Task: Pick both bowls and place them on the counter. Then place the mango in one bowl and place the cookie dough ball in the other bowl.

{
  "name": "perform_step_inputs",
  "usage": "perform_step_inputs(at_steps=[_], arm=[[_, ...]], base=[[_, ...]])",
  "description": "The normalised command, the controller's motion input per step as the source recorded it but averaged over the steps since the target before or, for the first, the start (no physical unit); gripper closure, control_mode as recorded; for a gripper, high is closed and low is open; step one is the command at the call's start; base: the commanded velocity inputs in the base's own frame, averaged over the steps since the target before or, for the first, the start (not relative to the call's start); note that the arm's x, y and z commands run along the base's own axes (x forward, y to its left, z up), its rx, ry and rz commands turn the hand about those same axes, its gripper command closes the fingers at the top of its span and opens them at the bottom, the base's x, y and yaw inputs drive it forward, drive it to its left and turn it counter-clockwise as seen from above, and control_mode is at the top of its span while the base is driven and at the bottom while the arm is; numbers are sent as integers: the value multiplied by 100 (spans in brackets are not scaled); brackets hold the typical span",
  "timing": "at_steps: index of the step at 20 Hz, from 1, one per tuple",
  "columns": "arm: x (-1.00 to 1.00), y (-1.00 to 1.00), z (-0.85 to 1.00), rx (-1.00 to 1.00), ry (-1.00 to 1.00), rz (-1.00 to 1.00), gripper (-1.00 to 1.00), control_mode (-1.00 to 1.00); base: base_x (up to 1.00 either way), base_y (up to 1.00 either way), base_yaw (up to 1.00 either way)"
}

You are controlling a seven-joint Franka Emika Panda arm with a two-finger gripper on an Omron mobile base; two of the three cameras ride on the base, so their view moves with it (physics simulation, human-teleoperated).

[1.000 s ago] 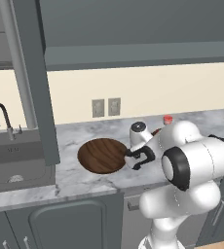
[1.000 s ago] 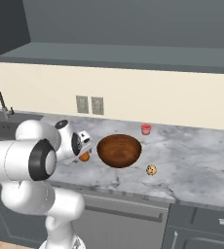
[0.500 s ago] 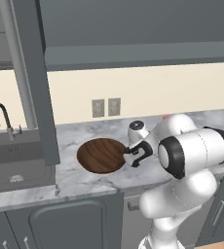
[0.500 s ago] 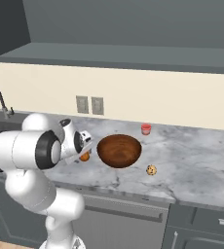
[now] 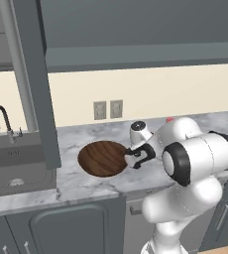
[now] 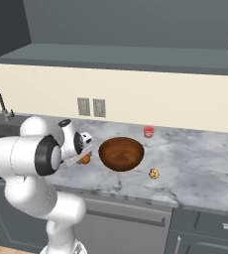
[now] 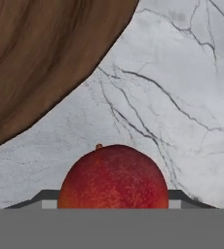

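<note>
The orange-red mango (image 7: 113, 177) rests on the marble counter (image 7: 182, 73), and my gripper (image 7: 114, 197) has closed on it, a dark fingertip (image 7: 46, 195) against each side. In the right base view the mango (image 6: 85, 159) peeks out under the gripper (image 6: 84, 154), left of the deeper reddish-brown bowl (image 6: 121, 154). The tan cookie dough ball (image 6: 154, 173) lies right of that bowl. In the left base view the gripper (image 5: 136, 161) hangs low at the right rim of the wide dark brown bowl (image 5: 103, 158). A grained wooden bowl (image 7: 41, 58) also sits just beyond the mango.
A small red cylinder (image 6: 148, 131) stands near the back wall behind the reddish-brown bowl. A sink (image 5: 12, 163) with a faucet (image 5: 4, 121) lies at the left end of the counter (image 5: 86, 186). Overhead cabinets hang above, and wall outlets (image 6: 91, 106) sit behind.
The jaws have narrowed from wide open onto the mango. The arm's upper joints shifted slightly. Bowls, cookie dough ball and red cylinder stayed put.
</note>
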Motion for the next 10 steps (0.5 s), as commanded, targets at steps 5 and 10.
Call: perform_step_inputs(at_steps=[5,10], arm=[[-46,0,46,0,-13,0,100,-100],[-28,8,73,0,-12,-2,100,-100]], base=[[0,0,0],[0,0,0]])
